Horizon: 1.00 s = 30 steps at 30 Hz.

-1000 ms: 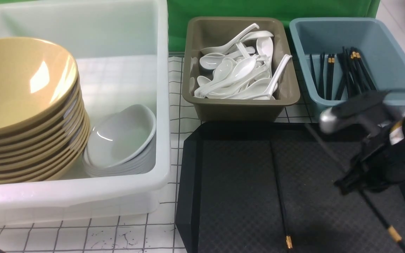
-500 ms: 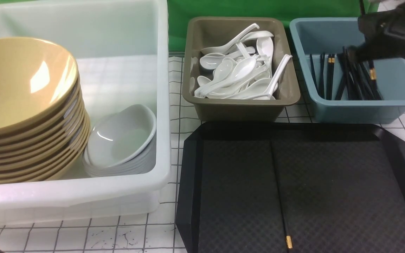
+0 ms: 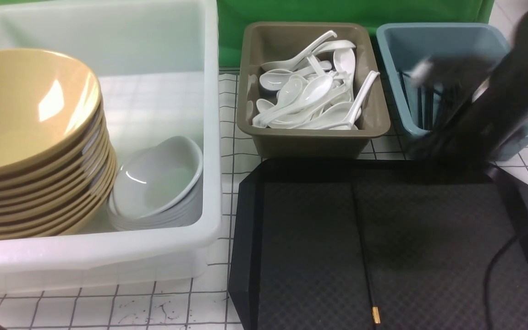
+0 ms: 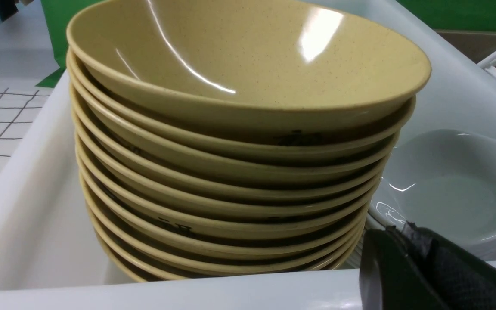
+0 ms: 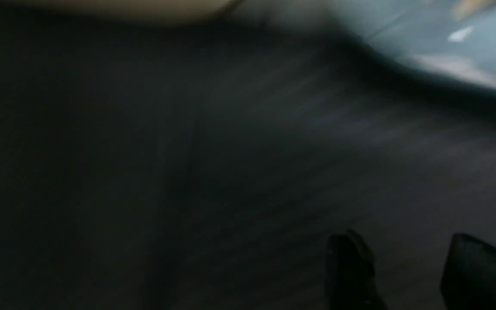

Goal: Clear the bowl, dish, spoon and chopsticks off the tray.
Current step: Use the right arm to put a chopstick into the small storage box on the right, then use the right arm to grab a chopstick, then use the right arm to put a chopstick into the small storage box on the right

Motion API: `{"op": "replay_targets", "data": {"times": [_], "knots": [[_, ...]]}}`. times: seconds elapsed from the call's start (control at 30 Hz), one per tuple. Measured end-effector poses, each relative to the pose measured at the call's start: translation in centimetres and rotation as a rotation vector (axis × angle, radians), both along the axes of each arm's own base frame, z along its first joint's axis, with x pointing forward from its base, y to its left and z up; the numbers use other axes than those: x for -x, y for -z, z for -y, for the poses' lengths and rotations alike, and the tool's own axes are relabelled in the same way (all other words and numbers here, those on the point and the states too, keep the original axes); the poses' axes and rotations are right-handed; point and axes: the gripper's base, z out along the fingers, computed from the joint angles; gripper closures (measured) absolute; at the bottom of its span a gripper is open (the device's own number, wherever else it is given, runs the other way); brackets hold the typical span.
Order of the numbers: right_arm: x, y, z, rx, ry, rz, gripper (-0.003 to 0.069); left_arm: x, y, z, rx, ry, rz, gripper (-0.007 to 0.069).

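Note:
The black tray (image 3: 245,229) holds one black chopstick (image 3: 365,256) with a gold band near its front end. No bowl, dish or spoon is on the tray. Yellow bowls (image 3: 25,119) are stacked in the white tub (image 3: 209,137), with white dishes (image 3: 158,178) beside them. My right arm (image 3: 475,114) is blurred over the blue tub's front and the tray's far right edge. In the right wrist view, my right gripper (image 5: 403,245) is open and empty above the tray (image 5: 187,172). My left gripper (image 4: 396,230) is shut and empty at the white tub's near rim, by the bowls (image 4: 239,86).
An olive tub (image 3: 312,137) behind the tray holds several white spoons (image 3: 310,91). A blue tub (image 3: 429,41) at the back right holds several black chopsticks, partly hidden by my right arm. A cable (image 3: 497,261) hangs over the tray's right side.
My right gripper lifted one chopstick off the tray and carried it over the blue tub. It has now swung back down toward the tray, open and empty. The left arm has not moved.

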Motion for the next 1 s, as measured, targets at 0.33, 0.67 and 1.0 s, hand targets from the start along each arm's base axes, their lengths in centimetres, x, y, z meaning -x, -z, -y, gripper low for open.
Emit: {"op": "replay_targets", "data": {"times": [0.33, 0.67, 1.0], "knots": [[4.5, 6.2, -7.3, 0.007, -0.204, -0.076, 0.0314, 0.0, 0.0, 0.0, 0.0, 0.0, -0.001, 0.0638], [4.5, 7.0, -7.2, 0.063, -0.289, -0.137, 0.0583, 0.0, 0.0, 0.0, 0.0, 0.0, -0.001, 0.0638], [6.7, -1.9, -4.3, 0.13, -0.345, 0.137, 0.0588, 0.0, 0.0, 0.0, 0.002, 0.0, 0.001, 0.0638]]}}
